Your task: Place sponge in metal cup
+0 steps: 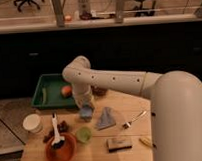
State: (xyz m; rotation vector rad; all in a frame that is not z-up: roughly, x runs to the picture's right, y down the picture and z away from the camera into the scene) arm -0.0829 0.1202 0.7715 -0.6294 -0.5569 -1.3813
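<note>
Gripper (85, 106) low at centre-left, its bluish end over bare table.
Sponge (118, 143) lies well apart, lower right of it; whether the gripper holds anything cannot be told.

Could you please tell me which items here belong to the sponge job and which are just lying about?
Job: sponge; gripper, low over the table.
Lying about: green tray, grey cloth, fork, red bowl, white cup, green cup.
</note>
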